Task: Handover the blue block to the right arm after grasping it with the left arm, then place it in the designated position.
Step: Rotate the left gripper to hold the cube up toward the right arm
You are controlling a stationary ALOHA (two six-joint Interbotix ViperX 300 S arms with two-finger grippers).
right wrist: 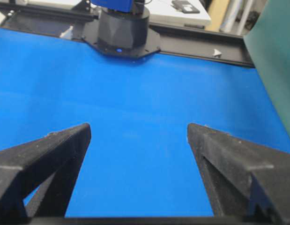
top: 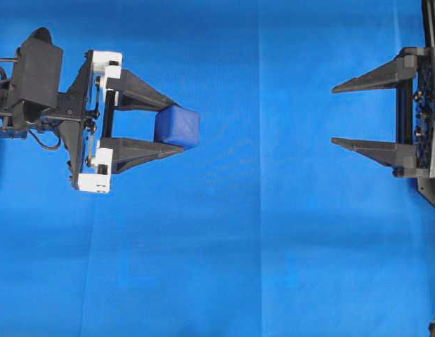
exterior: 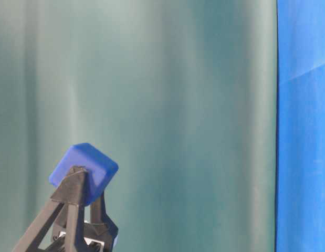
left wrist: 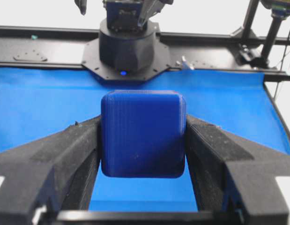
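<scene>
The blue block is a dark-blue cube pinched between the two black fingers of my left gripper, which has white brackets at its base and is shut on it. In the left wrist view the blue block fills the gap of my left gripper, both fingers pressed against its sides. The table-level view shows the blue block held up above the cloth. My right gripper stands wide open at the right, far from the block, tips pointing left. Between the fingers of my right gripper I see only cloth.
A blue cloth covers the whole table. The right arm's black base sits at the far edge in the left wrist view; the left arm's base shows in the right wrist view. A green backdrop hangs behind.
</scene>
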